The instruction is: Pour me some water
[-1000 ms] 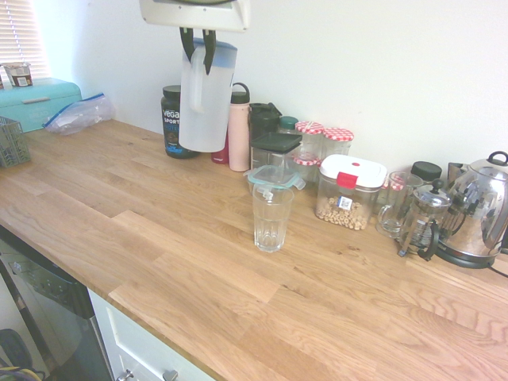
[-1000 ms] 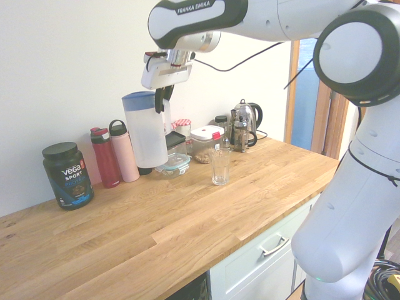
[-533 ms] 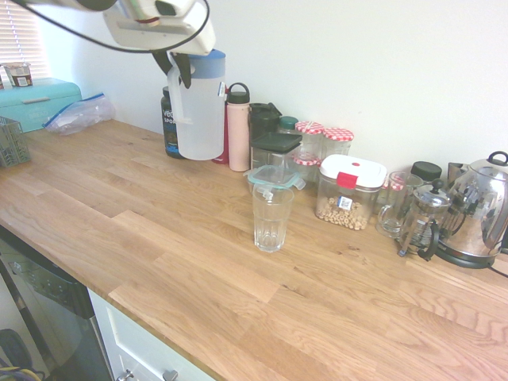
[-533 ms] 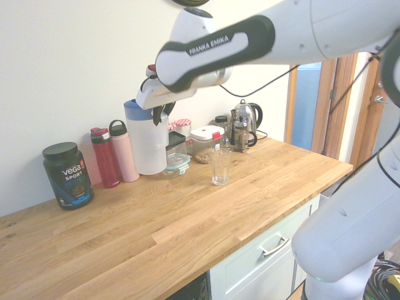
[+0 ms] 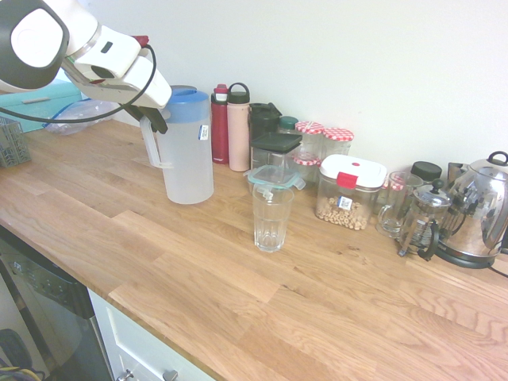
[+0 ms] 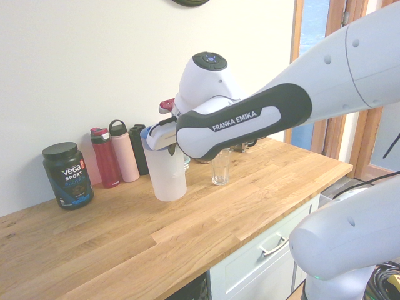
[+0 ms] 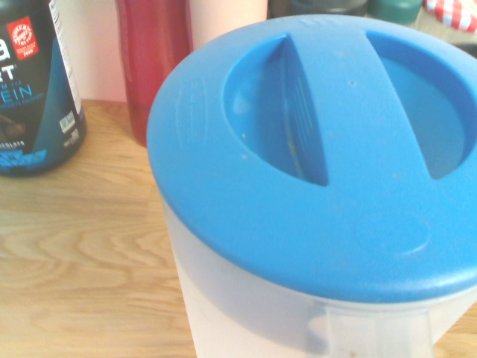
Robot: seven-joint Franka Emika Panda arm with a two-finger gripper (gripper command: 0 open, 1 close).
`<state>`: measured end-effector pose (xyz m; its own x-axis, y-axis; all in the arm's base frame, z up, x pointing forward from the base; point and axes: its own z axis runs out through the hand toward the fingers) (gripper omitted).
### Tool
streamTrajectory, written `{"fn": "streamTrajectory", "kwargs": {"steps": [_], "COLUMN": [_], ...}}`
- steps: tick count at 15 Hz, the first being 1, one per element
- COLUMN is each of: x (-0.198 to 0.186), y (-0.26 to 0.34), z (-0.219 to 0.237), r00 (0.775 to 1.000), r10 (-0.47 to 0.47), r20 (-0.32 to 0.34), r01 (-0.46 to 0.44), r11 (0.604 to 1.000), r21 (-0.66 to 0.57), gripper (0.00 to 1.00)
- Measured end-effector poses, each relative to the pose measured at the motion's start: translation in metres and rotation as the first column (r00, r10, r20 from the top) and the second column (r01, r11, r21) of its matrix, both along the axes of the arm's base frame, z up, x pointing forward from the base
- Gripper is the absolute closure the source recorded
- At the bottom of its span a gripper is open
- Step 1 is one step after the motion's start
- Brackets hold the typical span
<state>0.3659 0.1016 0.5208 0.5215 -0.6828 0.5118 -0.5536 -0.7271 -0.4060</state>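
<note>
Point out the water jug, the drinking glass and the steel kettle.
water jug [image 5: 188, 159]: first exterior view, on its frosted body.
drinking glass [image 5: 271, 218]: first exterior view, on its ribbed wall.
steel kettle [image 5: 482, 210]: first exterior view, on its shiny side.

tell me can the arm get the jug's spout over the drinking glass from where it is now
Probably yes. The gripper is shut on the jug handle, and only bare worktop separates it from the glass.

I've got one wide camera looking along the wooden counter [image 5: 262, 302] with the arm entering from nine o'clock, another facing it from the opposite end, both sharing the jug [image 5: 188, 151], and the wrist camera close above its blue lid [image 7: 320, 149].
</note>
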Motion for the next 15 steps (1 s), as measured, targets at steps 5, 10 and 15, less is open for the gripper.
{"fn": "streamTrajectory", "kwargs": {"steps": [5, 10, 15], "x": [0.039, 0.050, 0.051], "y": [0.030, 0.056, 0.074], "z": [0.001, -0.014, -0.026], "r00": [0.998, 0.996, 0.998], "r10": [0.010, 0.035, 0.055], "r20": [-0.063, -0.077, -0.022], "r01": [-0.007, -0.032, -0.054], "r11": [0.999, 0.998, 0.997], "r21": [0.048, 0.048, 0.051], "gripper": [1.00, 1.00, 1.00]}}
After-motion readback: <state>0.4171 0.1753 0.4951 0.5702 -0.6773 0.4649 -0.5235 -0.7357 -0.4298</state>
